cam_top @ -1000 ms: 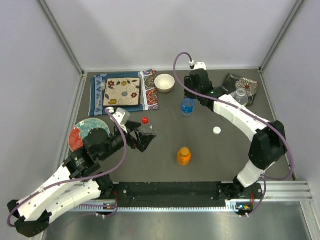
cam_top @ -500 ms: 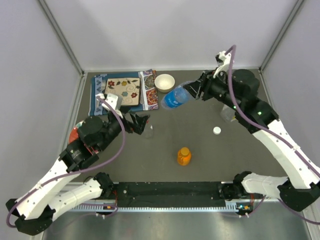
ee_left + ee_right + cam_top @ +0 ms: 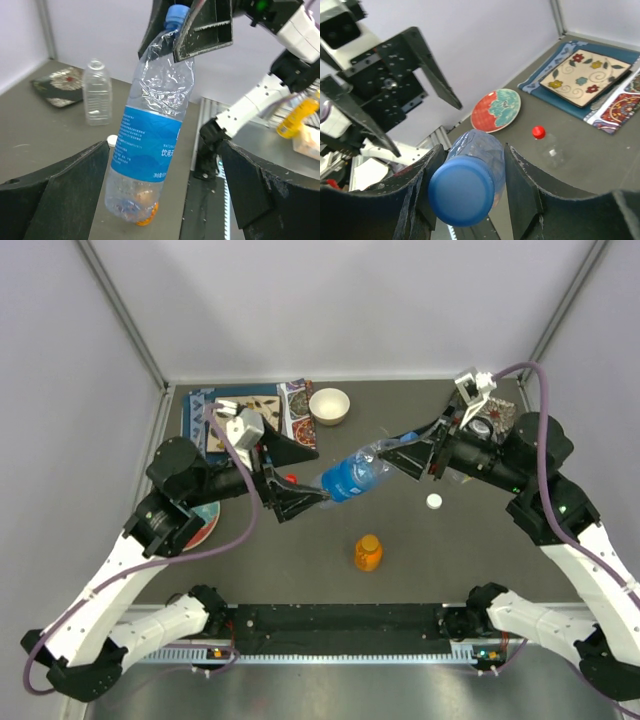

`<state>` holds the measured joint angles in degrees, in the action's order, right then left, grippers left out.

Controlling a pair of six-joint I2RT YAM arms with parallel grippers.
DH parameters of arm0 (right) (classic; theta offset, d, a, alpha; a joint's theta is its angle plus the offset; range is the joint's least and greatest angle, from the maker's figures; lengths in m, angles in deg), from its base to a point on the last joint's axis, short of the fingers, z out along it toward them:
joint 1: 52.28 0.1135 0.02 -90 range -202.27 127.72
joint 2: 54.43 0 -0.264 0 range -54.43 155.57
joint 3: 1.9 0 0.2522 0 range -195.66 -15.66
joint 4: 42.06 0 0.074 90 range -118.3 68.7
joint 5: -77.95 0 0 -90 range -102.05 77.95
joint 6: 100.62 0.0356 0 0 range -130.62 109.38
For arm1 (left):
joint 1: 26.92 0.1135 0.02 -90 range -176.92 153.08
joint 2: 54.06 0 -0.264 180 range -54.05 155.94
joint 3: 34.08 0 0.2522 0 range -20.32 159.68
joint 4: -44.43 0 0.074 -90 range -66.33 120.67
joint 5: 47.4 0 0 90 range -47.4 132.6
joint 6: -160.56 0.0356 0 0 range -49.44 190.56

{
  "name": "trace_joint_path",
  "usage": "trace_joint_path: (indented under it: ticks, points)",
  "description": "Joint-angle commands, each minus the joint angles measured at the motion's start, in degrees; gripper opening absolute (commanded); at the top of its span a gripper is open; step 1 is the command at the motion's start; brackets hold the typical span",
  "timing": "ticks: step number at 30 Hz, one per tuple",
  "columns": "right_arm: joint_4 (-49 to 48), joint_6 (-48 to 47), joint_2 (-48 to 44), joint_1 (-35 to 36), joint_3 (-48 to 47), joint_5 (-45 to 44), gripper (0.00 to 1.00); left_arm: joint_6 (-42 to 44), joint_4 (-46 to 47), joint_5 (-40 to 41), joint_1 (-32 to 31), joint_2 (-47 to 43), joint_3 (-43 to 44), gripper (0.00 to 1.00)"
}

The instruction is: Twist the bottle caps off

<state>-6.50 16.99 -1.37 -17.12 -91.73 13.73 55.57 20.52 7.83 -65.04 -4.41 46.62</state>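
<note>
My right gripper [image 3: 412, 454] is shut on the neck of the blue-tinted bottle [image 3: 350, 476] and holds it tilted in the air over the table's middle, blue cap [image 3: 462, 197] on and toward the right wrist camera. My left gripper [image 3: 298, 478] is open, one finger on each side of the bottle's base [image 3: 132, 200], not touching. The slim clear bottle [image 3: 551, 151] with its red cap [image 3: 538, 132] stands below them. The short orange bottle [image 3: 368, 552] with its orange cap stands near the front. The wide clear bottle [image 3: 97, 92] stands uncapped; the white cap [image 3: 433, 501] lies loose on the table.
A white bowl [image 3: 329, 405] and a placemat with a patterned square plate [image 3: 585, 77] are at the back left. A red and teal plate [image 3: 496, 109] lies at the left. A dark ornate mat [image 3: 57, 87] lies at the back right.
My right gripper has lifted the blue-tinted bottle from the back and carried it left and forward, tilted. My left gripper has risen higher and come round the bottle's base.
</note>
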Motion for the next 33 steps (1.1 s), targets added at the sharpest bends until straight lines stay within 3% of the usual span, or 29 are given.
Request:
trace_joint_path:
  ticks: [1,12,24,26,30,32,33]
  points:
    - [-7.28,5.51,-1.82,0.35,3.38,4.97,0.00,-1.54,4.88,-11.64,0.34,1.94,-1.45,0.99]
    - [-11.34,9.74,-1.64,0.97,2.95,8.32,0.00,-1.45,7.07,-12.33,-0.10,5.28,-4.10,0.99]
    - [-10.20,6.22,2.49,7.38,-0.39,3.58,0.00,0.74,8.22,-12.17,-4.23,8.71,-4.18,0.98]
    - [-10.11,6.05,2.49,7.56,-0.57,3.22,0.00,1.44,8.13,-11.99,-4.32,8.62,-4.62,0.91]
    - [-9.67,5.87,2.40,7.56,-0.66,3.05,0.00,2.85,7.52,-11.12,-4.41,8.27,-5.15,0.62]
    - [-9.41,5.78,2.31,7.56,-0.57,2.79,0.00,3.55,7.34,-10.33,-4.41,7.75,-5.76,0.57]
    - [-9.06,5.87,2.14,7.73,-0.57,2.52,0.05,3.73,7.08,-9.89,-4.41,7.22,-6.03,0.55]
